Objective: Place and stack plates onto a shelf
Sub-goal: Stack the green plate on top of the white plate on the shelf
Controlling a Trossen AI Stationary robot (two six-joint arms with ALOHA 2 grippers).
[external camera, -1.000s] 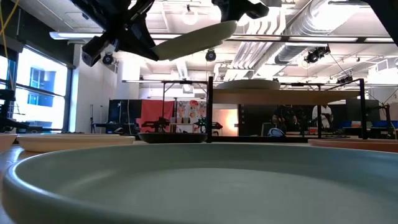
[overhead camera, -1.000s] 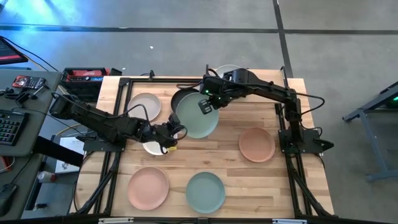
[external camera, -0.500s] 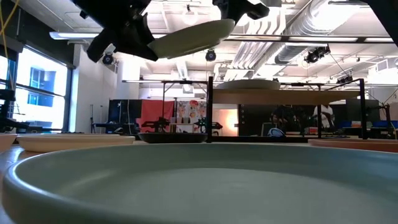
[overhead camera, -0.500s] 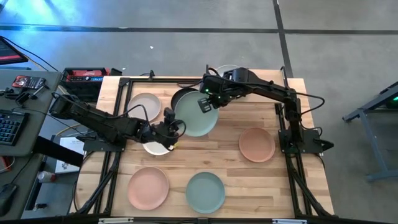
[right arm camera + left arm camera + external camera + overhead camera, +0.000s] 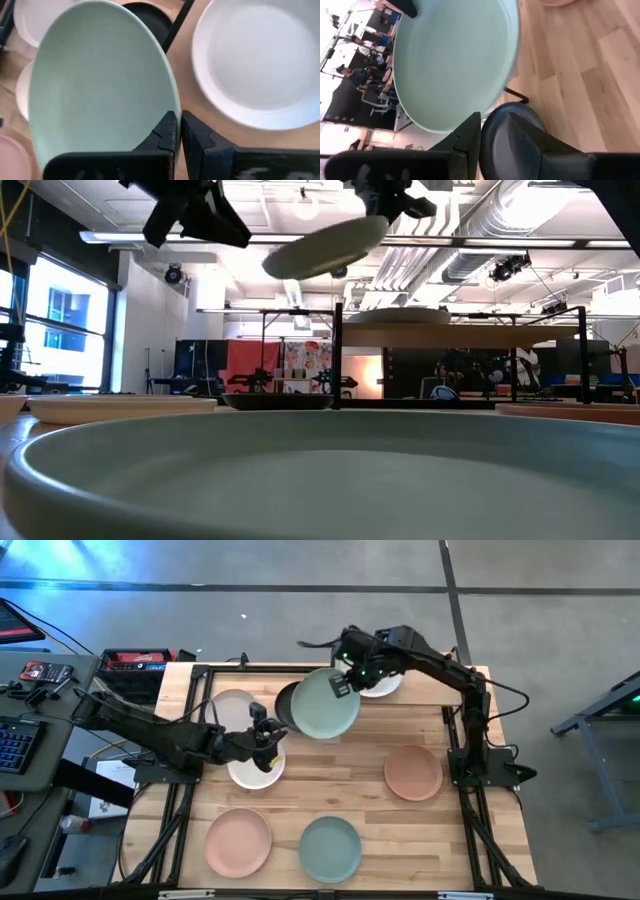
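My right gripper (image 5: 347,683) is shut on a pale green plate (image 5: 322,708), held in the air over the table's far middle, next to the shelf (image 5: 470,335). A white plate (image 5: 260,65) lies on the shelf board. My left gripper (image 5: 270,733) stands open left of the green plate, clear of it, above a white plate (image 5: 255,770) on the table. A black plate (image 5: 510,135) lies on the table, partly under the green plate. Between my left gripper's fingers there is nothing. My right gripper pinches the green plate's rim (image 5: 172,107) between its two fingers, on the edge nearest the shelf. The fingers slant down from the far right. The plate is lifted clear of the table and tilted, its free edge (image 5: 275,265) hanging lower, toward my left gripper.
On the table lie a cream plate (image 5: 232,710) at the far left, a salmon plate (image 5: 413,772) at the right, a pink plate (image 5: 238,840) and a green plate (image 5: 330,848) near the front edge. A black shelf post (image 5: 175,25) stands beside the held plate.
My left gripper has let go of the green plate's rim, rolled, risen a little and drawn back toward the table's left. My right gripper has carried the plate, still tilted and clear of the table, toward the far edge and the shelf.
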